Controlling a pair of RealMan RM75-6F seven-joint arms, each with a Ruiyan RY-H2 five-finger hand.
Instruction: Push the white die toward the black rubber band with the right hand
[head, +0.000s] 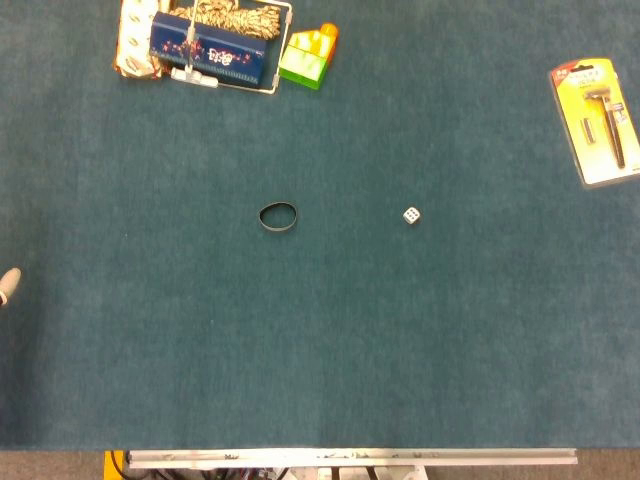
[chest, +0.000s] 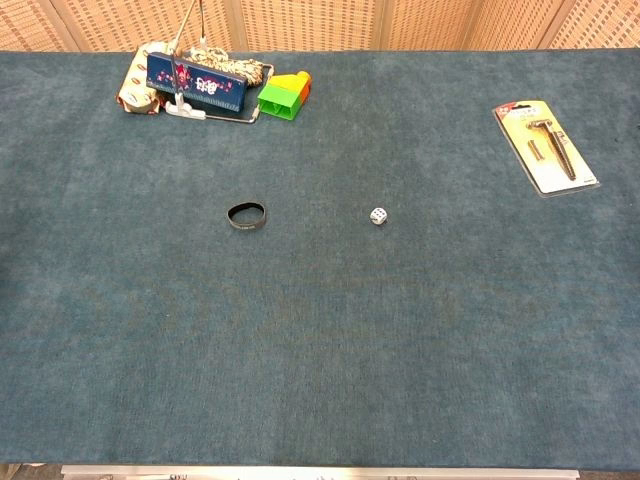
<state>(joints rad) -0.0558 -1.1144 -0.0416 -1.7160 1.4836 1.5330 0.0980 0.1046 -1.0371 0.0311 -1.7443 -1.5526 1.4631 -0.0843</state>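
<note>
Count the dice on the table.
1. The die lies alone on the blue cloth, right of the rubber band and apart from it. More could be hidden in the clutter at the far left corner, but none shows there.

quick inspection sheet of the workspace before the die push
surface: teal cloth table, flat
job's things: white die apart from black rubber band, bare cloth between
clutter: tray of items and green block at far left; razor pack at far right
hands: left hand only a sliver at frame edge; right nothing seen
cables: some at near table edge, off the cloth
surroundings: woven screen behind table
</note>
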